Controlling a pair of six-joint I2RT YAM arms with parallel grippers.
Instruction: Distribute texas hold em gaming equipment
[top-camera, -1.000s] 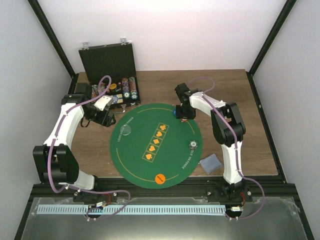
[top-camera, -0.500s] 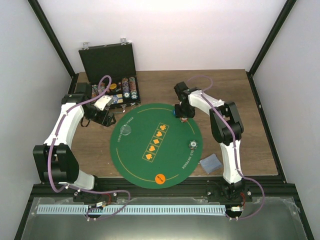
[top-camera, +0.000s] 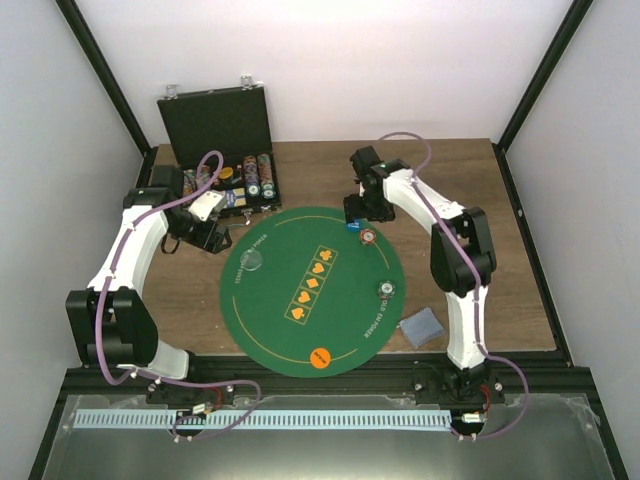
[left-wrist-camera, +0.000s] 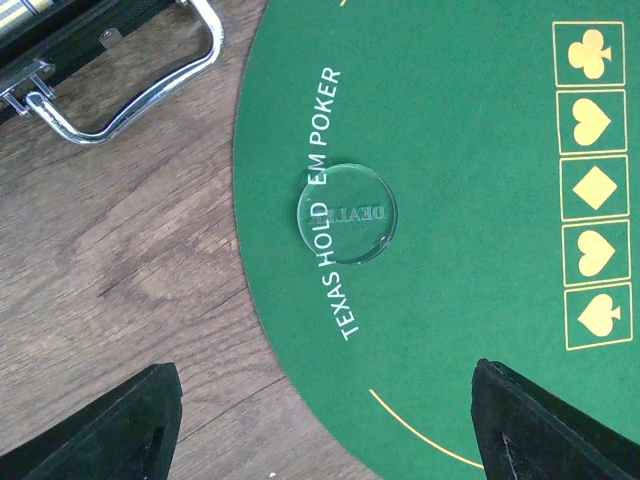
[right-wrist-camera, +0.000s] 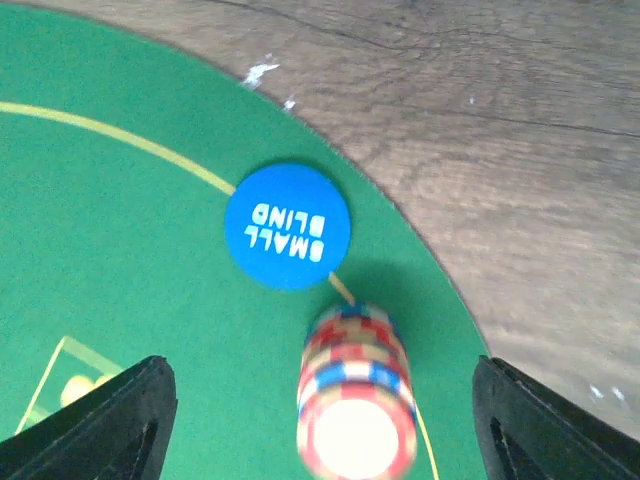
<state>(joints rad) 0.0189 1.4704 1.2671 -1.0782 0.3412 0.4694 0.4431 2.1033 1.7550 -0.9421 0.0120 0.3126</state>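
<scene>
A stack of red-and-white chips (top-camera: 368, 236) stands on the far edge of the green mat, right next to a blue "small blind" disc (top-camera: 354, 226). My right gripper (top-camera: 361, 209) is open just behind them. In the right wrist view the stack (right-wrist-camera: 358, 400) stands free between the open fingers, with the blue disc (right-wrist-camera: 287, 240) beyond it. A clear dealer disc (top-camera: 254, 263) lies on the mat's left part. My left gripper (top-camera: 214, 240) is open and empty at the mat's left edge, and the clear disc (left-wrist-camera: 347, 212) lies ahead of it. An orange disc (top-camera: 320, 355), a silvery disc (top-camera: 386, 289) and grey-blue cards (top-camera: 421, 327) also show.
The round green felt mat (top-camera: 300, 330) fills the middle of the wooden table. The open black case (top-camera: 225, 125) stands at the back left with rows of chips (top-camera: 250, 178) in it. Its metal handle (left-wrist-camera: 130, 90) lies close to the left gripper.
My right gripper has drawn back from the mat's far edge, and the red-and-white chip stack now stands uncovered beside the blue disc. The left arm has not moved.
</scene>
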